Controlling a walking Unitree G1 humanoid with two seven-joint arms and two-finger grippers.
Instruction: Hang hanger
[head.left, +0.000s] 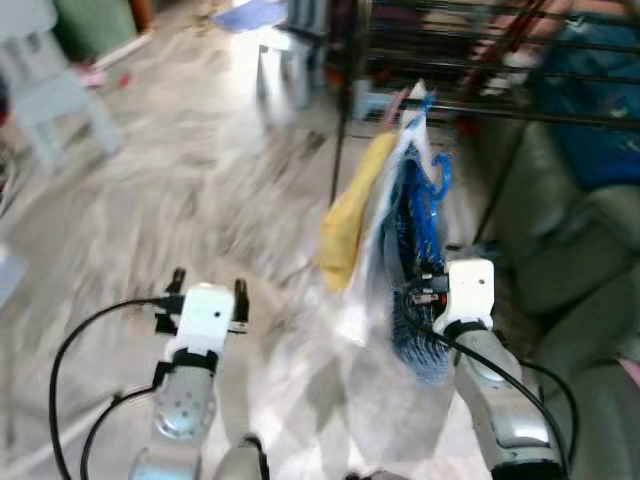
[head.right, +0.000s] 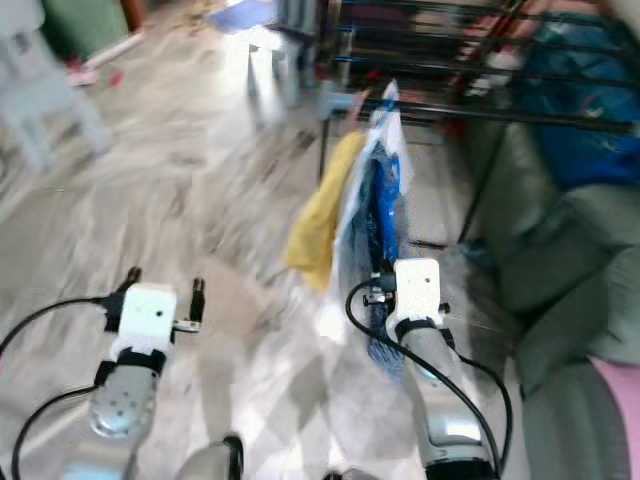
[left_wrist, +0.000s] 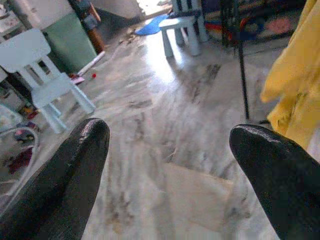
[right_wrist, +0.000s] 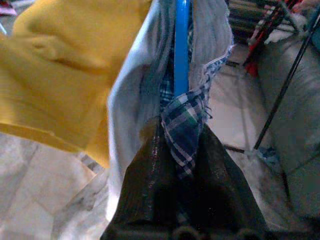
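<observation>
while the head views are blurred, the right gripper (right_wrist: 182, 165) is plainly pinched tight on checked cloth (right_wrist: 184, 127) wrapped over a blue hanger (right_wrist: 181, 45), its fingers (right_wrist: 150, 180) pressed against the fabric. the hanger is held up near a white garment (head.left: 385, 215) and a yellow garment (head.left: 350, 215) beside a dark rack (head.left: 480, 60). the left gripper (left_wrist: 167, 150) hovers over the marble floor (head.left: 180, 190), fingers (left_wrist: 75, 165) spread wide, holding nothing.

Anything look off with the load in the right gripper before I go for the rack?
The right gripper pinches blue checked cloth along with the blue hanger, so the hold looks bunched. The yellow garment hangs off to one side.
</observation>
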